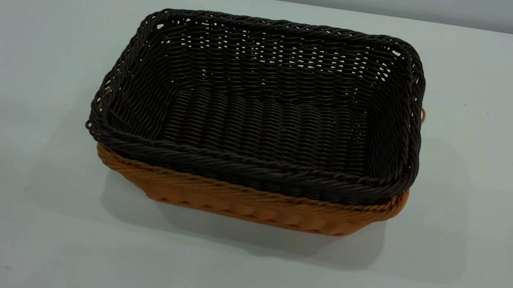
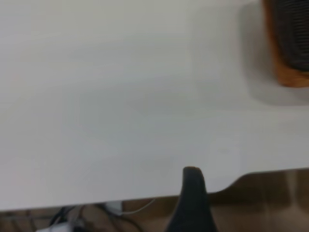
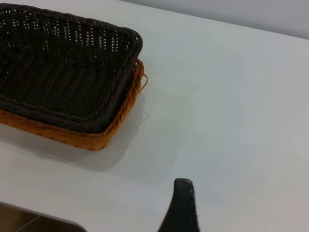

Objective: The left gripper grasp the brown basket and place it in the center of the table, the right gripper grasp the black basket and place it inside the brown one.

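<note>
The rectangular black woven wicker basket (image 1: pixel 262 108) sits nested inside the orange-tan wicker basket (image 1: pixel 246 202) at the white surface's (image 1: pixel 4 122) centre; whether either arm's jaws are open or closed, I cannot tell

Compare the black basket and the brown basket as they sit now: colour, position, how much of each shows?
Colour: the black basket is very dark; the brown basket is orange-tan.
Position: the black basket sits nested inside the brown basket, which rests on the table.
Visibility: the black basket shows its whole interior and rim; the brown basket shows only its outer wall, part of its rim and a small loop handle.
Shared: both are rectangular woven trays with braided rims.
</note>
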Robot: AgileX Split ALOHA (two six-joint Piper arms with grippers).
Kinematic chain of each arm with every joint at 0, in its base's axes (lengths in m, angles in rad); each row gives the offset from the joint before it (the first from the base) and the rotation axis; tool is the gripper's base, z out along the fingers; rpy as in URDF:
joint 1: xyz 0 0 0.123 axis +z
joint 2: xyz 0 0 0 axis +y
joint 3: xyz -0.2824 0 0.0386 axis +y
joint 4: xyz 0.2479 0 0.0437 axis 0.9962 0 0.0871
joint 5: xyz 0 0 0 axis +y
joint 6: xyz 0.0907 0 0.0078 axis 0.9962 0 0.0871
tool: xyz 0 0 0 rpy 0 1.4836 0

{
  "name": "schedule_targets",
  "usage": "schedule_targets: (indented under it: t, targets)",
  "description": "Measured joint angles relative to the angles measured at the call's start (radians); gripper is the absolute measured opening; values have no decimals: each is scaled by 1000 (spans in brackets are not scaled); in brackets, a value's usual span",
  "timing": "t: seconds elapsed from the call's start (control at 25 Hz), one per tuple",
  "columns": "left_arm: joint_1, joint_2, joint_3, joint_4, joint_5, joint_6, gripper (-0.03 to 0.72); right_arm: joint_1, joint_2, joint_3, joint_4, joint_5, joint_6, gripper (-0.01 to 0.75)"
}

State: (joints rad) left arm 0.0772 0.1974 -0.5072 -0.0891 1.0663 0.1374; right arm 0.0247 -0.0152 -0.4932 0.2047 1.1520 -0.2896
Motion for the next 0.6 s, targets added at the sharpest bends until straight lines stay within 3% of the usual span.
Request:
schedule_targets:
  t: [0.6]
  targets:
    - [0,-2,20,74,27,-67,534,0,0,0,0,0,0,468]
